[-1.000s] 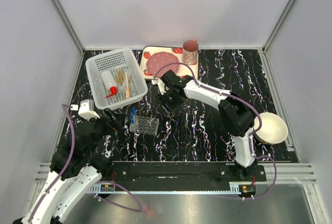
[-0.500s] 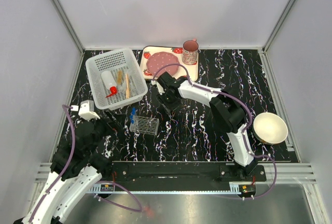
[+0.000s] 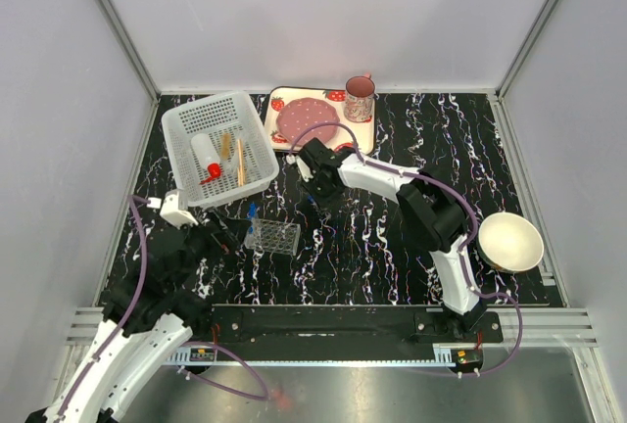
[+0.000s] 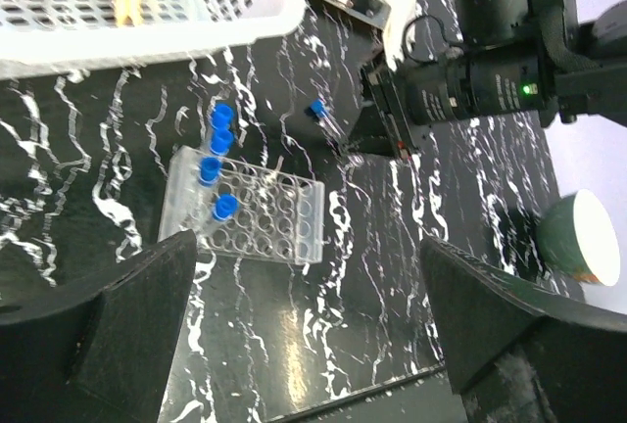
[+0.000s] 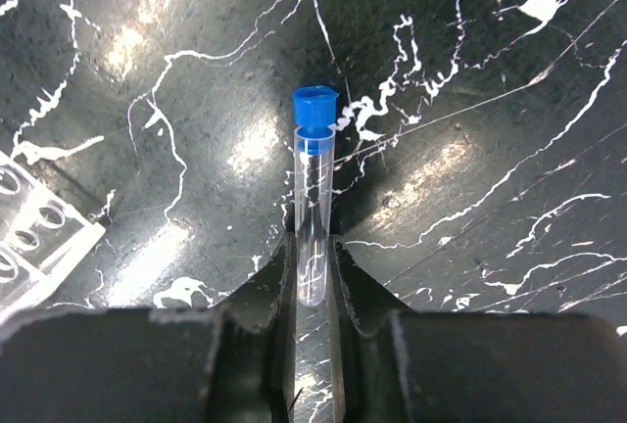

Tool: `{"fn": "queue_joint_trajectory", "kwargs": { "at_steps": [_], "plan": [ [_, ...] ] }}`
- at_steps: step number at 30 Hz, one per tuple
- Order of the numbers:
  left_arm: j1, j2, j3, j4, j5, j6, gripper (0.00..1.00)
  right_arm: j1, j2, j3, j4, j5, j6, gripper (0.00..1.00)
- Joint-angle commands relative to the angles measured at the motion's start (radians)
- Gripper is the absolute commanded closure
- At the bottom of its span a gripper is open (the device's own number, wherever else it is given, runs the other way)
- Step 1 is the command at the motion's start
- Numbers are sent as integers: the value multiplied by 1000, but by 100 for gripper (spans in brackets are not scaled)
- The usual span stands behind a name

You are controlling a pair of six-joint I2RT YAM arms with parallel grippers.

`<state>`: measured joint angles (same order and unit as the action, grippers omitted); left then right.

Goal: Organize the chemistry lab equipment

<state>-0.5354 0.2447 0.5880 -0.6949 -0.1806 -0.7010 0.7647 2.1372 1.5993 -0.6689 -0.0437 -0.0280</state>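
basket (image 3: 201, 110): far left of surface (image 3: 392, 237); bottle (image 3: 205, 152) and sticks (image 3: 239, 162) inside, bottle left of sticks
rack (image 3: 274, 237): in front of basket; tubes (image 4: 210, 169) in its left cells
tray (image 3: 281, 102): right of basket; carries plate (image 3: 306, 121) and mug (image 3: 360, 98)
bowl (image 3: 511, 242): near right, well apart
loose tube (image 5: 313, 198): in right claw (image 5: 313, 252), between rack and tray

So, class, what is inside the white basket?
A white red-capped bottle and tan wooden sticks lie in the white basket. Whatever is beneath the bottle is covered.
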Motion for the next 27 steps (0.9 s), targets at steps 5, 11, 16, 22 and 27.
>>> {"fn": "queue_joint_trajectory", "kwargs": {
  "at_steps": [5,11,16,22,27],
  "plan": [
    [3,97,-24,273,257,-143,1,-79,-203,-62,-84,-281,-200,94],
    [3,241,-46,554,465,-296,1,-154,-391,-133,-135,-568,-329,93],
    [3,410,-36,707,561,-385,3,-163,-548,-191,-170,-741,-434,93],
    [-11,554,10,799,613,-428,11,-166,-623,-229,-189,-850,-481,93],
    [-49,631,10,839,595,-474,22,-165,-597,-204,-215,-872,-501,93]
  ]
}}
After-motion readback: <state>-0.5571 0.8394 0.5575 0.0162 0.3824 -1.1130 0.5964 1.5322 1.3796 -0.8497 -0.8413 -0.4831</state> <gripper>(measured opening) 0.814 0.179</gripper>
